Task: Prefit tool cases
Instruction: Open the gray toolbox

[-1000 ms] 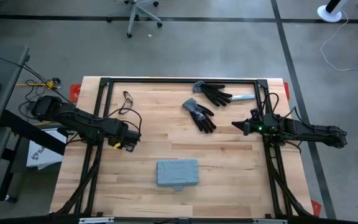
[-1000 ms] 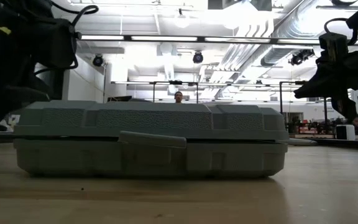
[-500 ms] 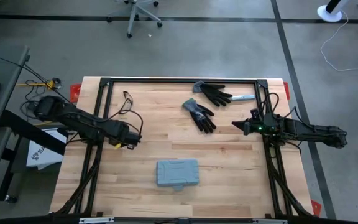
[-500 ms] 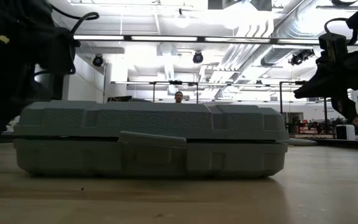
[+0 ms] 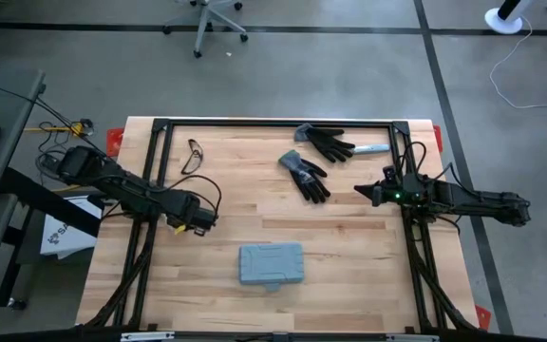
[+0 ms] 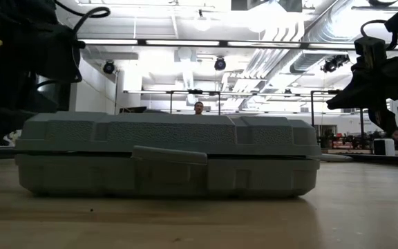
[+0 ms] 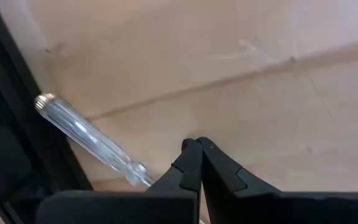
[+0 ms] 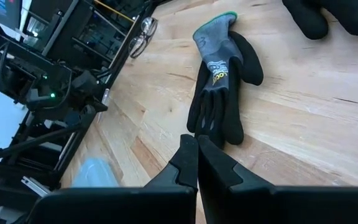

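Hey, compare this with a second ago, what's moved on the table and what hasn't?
Only the left gripper moved: it has slid a little toward the table's near edge, closer to the tool case, fingers shut and holding nothing. The right gripper, the case and both gloves stayed put.

A clear-handled tool (image 7: pixel 95 142) is partly hidden.

The wooden bench (image 5: pixel 349 247) carries one flat grey-blue plastic case (image 5: pixel 272 264), two black-and-grey work gloves (image 5: pixel 304 175) (image 5: pixel 327 142), one clear-handled screwdriver (image 5: pixel 372 149) and one pair of glasses (image 5: pixel 194 155).
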Motion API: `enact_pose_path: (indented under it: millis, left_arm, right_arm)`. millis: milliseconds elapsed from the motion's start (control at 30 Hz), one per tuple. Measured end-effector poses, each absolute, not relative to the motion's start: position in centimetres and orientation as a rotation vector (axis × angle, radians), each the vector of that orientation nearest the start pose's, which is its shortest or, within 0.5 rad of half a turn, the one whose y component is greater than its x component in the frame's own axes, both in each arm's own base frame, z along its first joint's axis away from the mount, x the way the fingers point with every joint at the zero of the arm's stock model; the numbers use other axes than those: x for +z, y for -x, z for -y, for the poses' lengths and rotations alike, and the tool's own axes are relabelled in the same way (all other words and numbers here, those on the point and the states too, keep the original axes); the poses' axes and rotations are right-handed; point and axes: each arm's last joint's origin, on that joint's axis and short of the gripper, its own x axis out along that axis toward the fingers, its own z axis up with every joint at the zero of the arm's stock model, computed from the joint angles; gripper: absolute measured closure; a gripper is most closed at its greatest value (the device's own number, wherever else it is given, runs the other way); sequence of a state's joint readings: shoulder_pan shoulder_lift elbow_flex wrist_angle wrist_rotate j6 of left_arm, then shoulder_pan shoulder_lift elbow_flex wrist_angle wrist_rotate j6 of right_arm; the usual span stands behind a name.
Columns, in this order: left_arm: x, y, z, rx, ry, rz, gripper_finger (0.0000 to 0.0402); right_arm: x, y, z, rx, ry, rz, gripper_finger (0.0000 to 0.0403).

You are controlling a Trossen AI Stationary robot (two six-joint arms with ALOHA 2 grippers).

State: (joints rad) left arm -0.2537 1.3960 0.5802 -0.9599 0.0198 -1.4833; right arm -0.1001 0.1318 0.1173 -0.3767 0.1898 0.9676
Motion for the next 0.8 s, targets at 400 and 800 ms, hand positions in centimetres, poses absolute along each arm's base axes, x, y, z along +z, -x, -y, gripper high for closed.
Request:
enact_pose_path:
  millis: [400,800]
  left_arm:
    - [13.3,-16.1,4.8,1.048,0.882,-1.520,0.0401]
    - [14.5,-16.3,4.9,1.010,0.908,-1.523,0.0402]
  right_arm:
    - [15.8,-9.2,1.5,-0.452,-0.930,-0.222,0.0403]
    - [15.8,-9.2,1.5,-0.451,-0.931,-0.223,0.0403]
